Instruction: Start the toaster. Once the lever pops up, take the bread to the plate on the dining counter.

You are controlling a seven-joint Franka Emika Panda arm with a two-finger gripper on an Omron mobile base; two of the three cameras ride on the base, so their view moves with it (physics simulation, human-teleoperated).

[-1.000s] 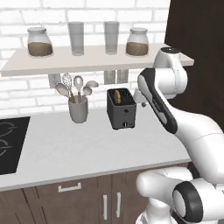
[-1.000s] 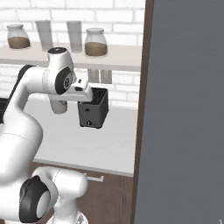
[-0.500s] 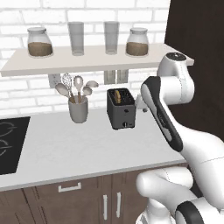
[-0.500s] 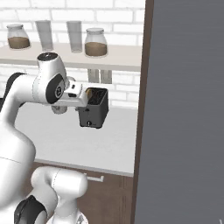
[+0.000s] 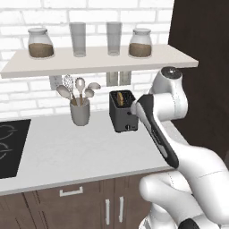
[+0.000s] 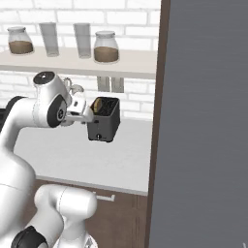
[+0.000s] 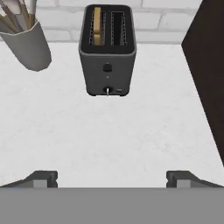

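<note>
Hovering over the light counter [image 7: 109, 135], the gripper [image 7: 111, 178] has its fingers spread wide, nothing between them, well short of the toaster [image 7: 107, 48]. Toaster stands near the counter's back edge by the brick wall, close to the right end where the dark panel [image 7: 205, 65] rises. The bread [image 7: 97, 25] sits upright in the toaster's left slot as the hand camera sees it (right slot bare). Grey utensil cup [image 7: 27, 43] stands just left of the toaster, apart from it. Shelf [image 5: 98, 60] above carries jars and glasses.
</note>
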